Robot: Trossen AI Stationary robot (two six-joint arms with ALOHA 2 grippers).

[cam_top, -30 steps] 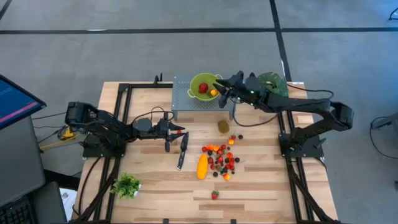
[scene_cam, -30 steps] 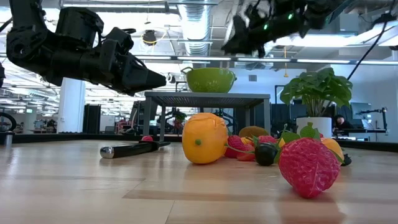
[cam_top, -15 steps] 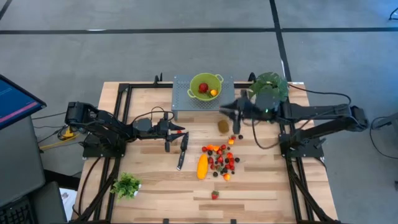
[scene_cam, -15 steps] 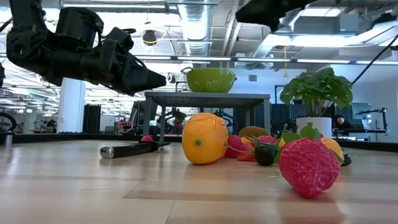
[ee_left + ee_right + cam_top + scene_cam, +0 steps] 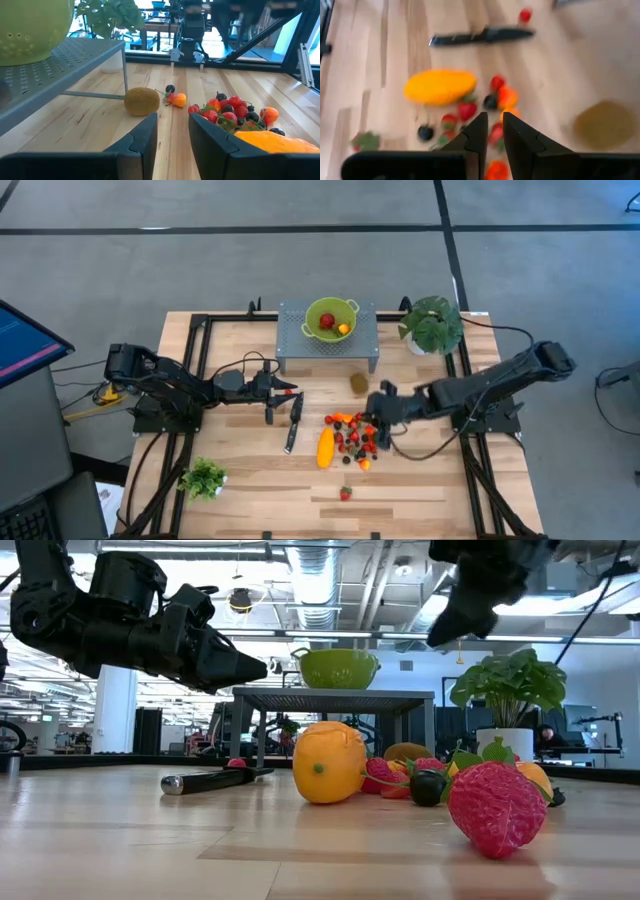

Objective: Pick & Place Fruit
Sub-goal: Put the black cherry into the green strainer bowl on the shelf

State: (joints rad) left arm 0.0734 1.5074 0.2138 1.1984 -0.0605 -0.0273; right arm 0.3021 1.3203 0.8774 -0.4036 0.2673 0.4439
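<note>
A strawberry [image 5: 345, 494] lies alone near the table [image 5: 250, 480] front edge. Behind it the fruit [image 5: 355, 435] pile sits mid-table; the right gripper [image 5: 375, 412] hovers above, fingers narrowly parted, empty. Descending there could scatter pieces. Left gripper [image 5: 297, 392], slightly spread, waits over the knife [image 5: 292, 423].

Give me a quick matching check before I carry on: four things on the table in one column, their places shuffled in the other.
Things:
1. round green colander bowl
2. brown oval kiwi
3. black-handled knife
4. lone red strawberry

Places:
A. alone on the wood near the table's front edge
B. on the wood just in front of the left pincer
C. on top of the grey perforated metal stand
D. on the wood between that stand and the fruit pile

Pairs: 1-C, 2-D, 3-B, 4-A
</note>
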